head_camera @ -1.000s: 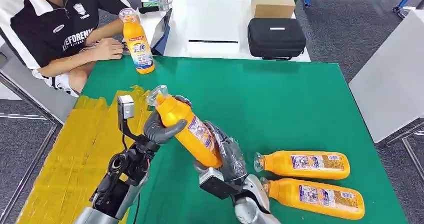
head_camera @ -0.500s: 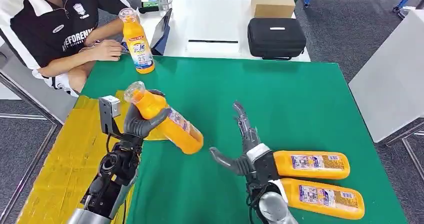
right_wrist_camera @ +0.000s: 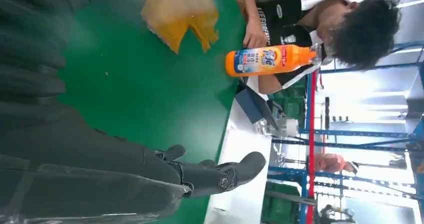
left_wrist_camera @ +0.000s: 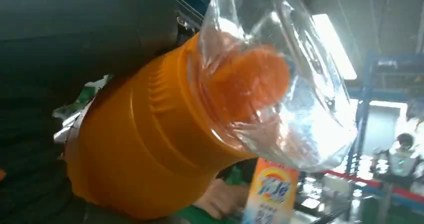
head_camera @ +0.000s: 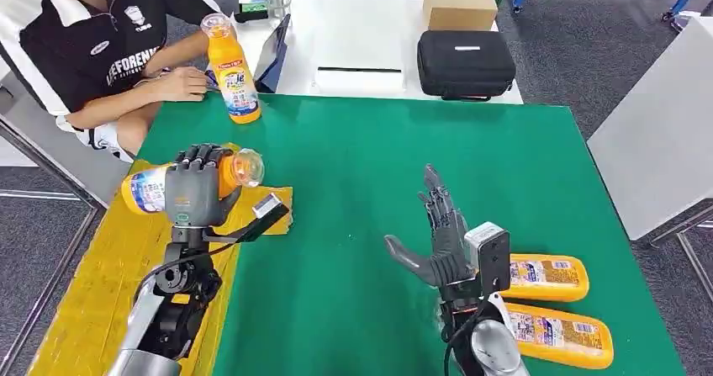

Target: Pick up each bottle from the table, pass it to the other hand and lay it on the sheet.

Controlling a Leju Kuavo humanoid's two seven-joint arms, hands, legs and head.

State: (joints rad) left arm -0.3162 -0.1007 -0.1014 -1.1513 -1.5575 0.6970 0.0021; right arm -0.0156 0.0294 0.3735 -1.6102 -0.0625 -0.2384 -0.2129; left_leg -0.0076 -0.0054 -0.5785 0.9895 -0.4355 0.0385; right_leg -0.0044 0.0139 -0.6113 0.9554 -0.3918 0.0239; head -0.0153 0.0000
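My left hand [head_camera: 198, 193] grips an orange bottle [head_camera: 151, 187] lying sideways above the yellow sheet [head_camera: 118, 267], its clear cap [head_camera: 247, 167] pointing right; the left wrist view shows that bottle [left_wrist_camera: 150, 134] close up. My right hand [head_camera: 437, 240] hovers open over the green table [head_camera: 378, 166], fingers spread, holding nothing. Two orange bottles lie at the front right: one [head_camera: 546, 277] just behind my right wrist, the other [head_camera: 559, 336] nearer the edge. A fourth bottle [head_camera: 231, 69] stands upright at the table's far left corner, also seen as the standing bottle [right_wrist_camera: 267, 59].
A person [head_camera: 92, 48] sits at the far left with a hand [head_camera: 181, 82] beside the upright bottle. Behind the green table a white table [head_camera: 361, 31] carries a black case [head_camera: 465, 63], a cardboard box [head_camera: 457, 2] and a tablet [head_camera: 273, 52].
My left hand carried the bottle leftward and turned it sideways over the yellow sheet. My right hand let go of it and drew back, open, towards the lying bottles.
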